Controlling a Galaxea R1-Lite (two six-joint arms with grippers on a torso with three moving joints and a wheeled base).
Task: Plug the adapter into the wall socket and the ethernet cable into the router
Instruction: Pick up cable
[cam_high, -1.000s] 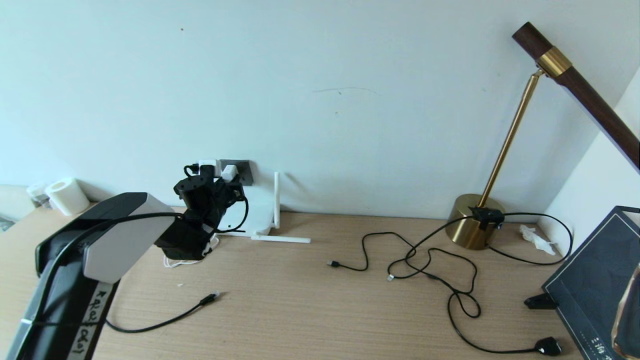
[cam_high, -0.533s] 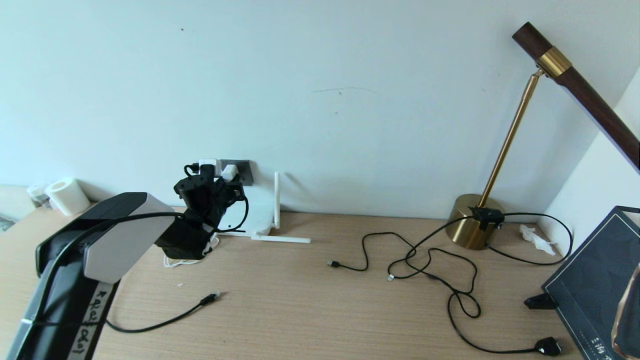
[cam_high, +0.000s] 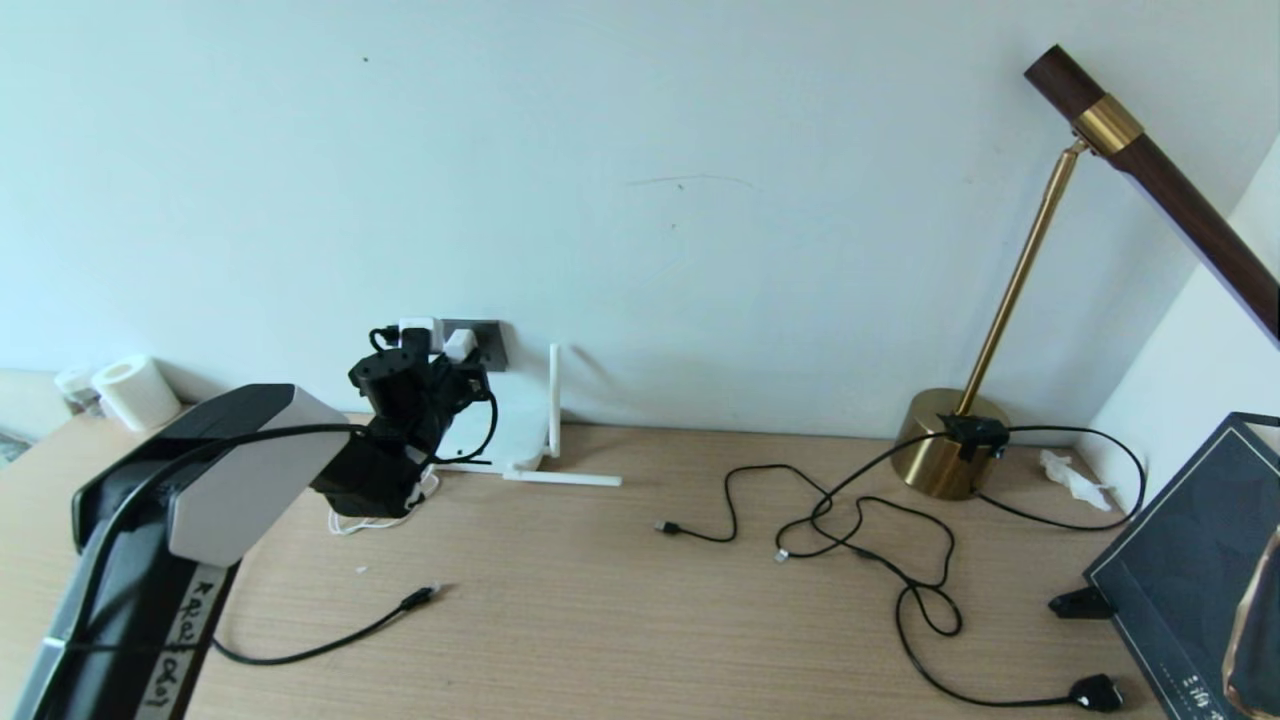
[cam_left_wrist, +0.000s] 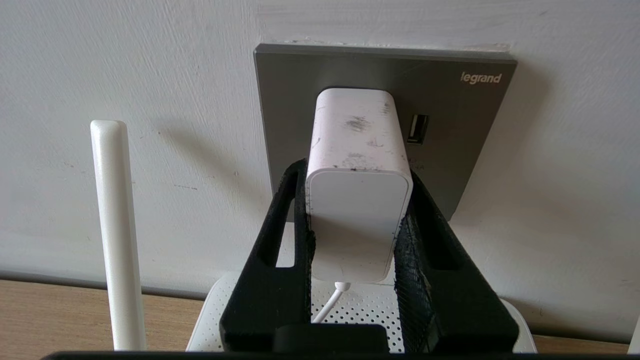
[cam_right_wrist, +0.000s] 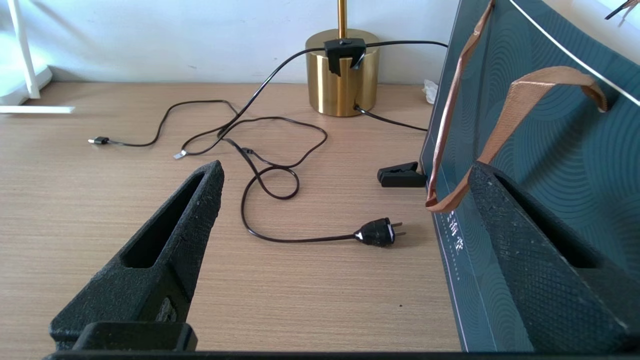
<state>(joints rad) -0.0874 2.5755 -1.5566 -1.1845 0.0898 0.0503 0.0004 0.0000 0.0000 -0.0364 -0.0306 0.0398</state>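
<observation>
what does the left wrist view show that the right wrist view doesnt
Only the left wrist view shows the left gripper closed on the white adapter, whose far end meets the grey wall socket, with the router just below.

Only the right wrist view shows the open right gripper hanging above the desk, the brass lamp base, its black cord ending in a two-pin plug, a small black clip and a dark green bag.

Both show the pale wall and the wooden desk.
</observation>
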